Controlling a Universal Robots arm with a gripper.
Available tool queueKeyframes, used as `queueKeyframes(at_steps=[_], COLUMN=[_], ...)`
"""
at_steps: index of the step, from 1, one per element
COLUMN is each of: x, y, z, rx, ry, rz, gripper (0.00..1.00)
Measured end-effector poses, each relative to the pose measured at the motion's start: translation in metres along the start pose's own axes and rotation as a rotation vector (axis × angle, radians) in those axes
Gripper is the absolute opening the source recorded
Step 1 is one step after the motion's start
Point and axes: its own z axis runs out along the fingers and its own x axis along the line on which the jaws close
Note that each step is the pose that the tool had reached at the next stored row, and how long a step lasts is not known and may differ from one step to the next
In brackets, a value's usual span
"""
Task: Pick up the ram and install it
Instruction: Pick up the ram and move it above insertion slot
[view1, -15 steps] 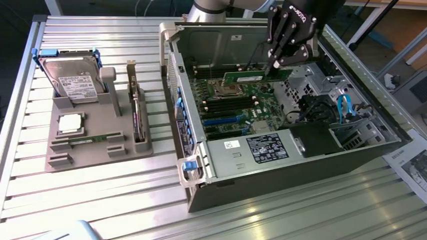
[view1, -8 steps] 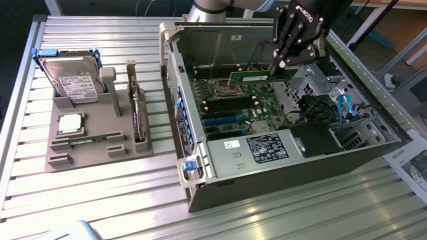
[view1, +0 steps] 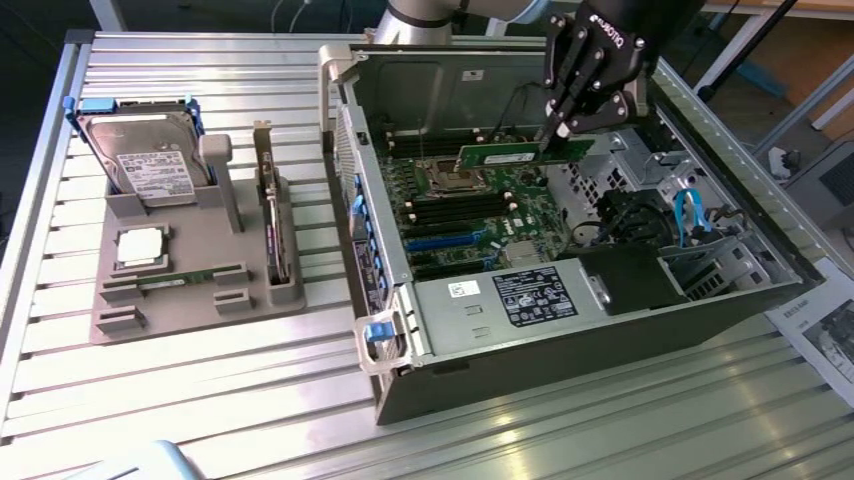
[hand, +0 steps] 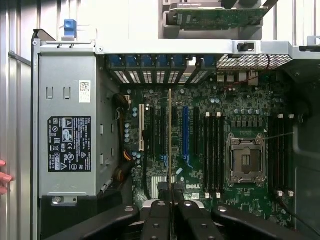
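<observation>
My gripper (view1: 566, 133) is shut on the ram (view1: 523, 155), a slim green stick held lengthwise above the motherboard (view1: 514, 215) inside the open computer case (view1: 400, 330). The stick hangs over the back of the board near the processor socket (view1: 447, 178); I cannot tell whether it touches anything. In the wrist view the ram (hand: 170, 135) appears edge-on as a thin line running away from my gripper (hand: 170, 194), clamped between the two black fingers (hand: 161, 192). The black memory slots (hand: 212, 150) lie beside the socket (hand: 246, 160).
A grey holder (view1: 187, 285) at the exterior view's left carries a hard drive (view1: 147, 155), a square silver processor (view1: 140, 247) and an expansion card (view1: 274, 235). The power supply (view1: 514, 295) fills the case's near end. A person's fingertips (hand: 3, 177) are over the table, clear of the case side.
</observation>
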Motion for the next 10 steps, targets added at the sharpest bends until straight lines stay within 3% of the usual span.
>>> queueKeyframes(at_steps=[4,10], x=[0.000,0.000], y=[-0.0004,-0.0014], z=[0.0059,0.0151], rx=[0.0005,0.0009], ry=[-0.0109,-0.0176], rz=[-0.001,-0.001], gripper=[0.12,0.12])
